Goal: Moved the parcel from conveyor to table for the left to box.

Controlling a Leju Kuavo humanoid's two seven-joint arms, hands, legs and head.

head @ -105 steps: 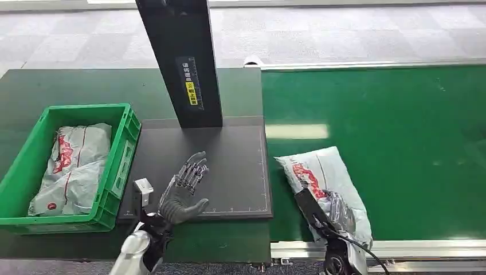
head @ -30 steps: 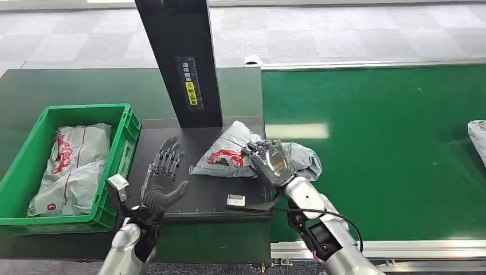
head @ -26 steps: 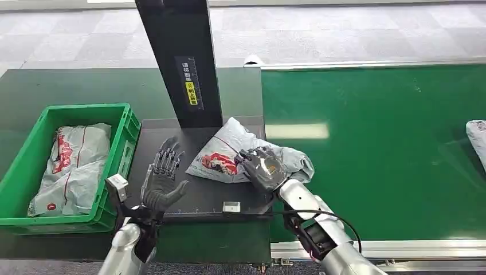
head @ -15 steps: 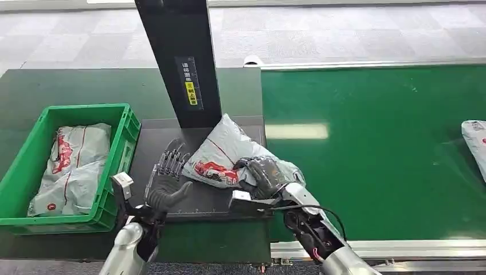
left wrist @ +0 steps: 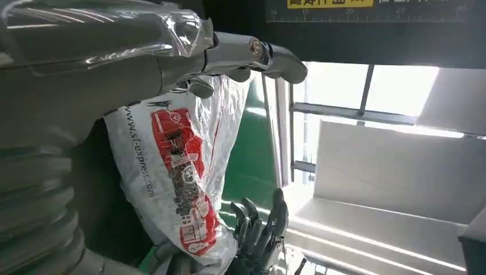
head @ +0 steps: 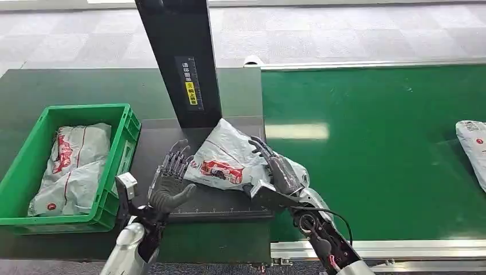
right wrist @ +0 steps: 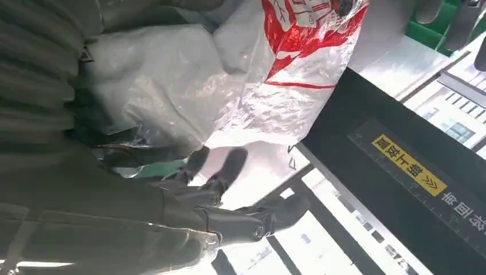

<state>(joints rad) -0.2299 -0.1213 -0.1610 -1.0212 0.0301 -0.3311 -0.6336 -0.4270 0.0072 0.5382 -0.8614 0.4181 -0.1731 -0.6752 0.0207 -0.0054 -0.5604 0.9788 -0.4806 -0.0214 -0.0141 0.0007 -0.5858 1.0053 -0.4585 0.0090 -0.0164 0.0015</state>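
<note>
Saw a wide green conveyor point(head: 378, 149) running along the right, with a second parcel point(head: 473, 146) lying at its far right edge. Saw a dark table point(head: 69, 86) on the left, carrying a black post point(head: 180, 57) with a yellow label, rising from the back of a black mat point(head: 166, 146). Found a green crate point(head: 123, 149) left of the mat, holding two bagged parcels point(head: 74, 166). Found the parcel point(head: 229, 160), a grey bag with red print, lying on the mat just in front of the post, its right end near the conveyor edge. Noted the right hand point(head: 275, 172) at the parcel's right side, fingers stretched out and apart, palm against or just beside the bag and gripping nothing; could not tell whether it touched. Noted the left hand point(head: 172, 180) raised on edge just left of the parcel, fingers extended upward and spread, thumb out, empty, fingertips close to the bag's left corner. Saw in the left wrist view the printed bag point(left wrist: 183, 183) beyond the thumb, with the right hand's dark fingers point(left wrist: 261, 229) past it.
</note>
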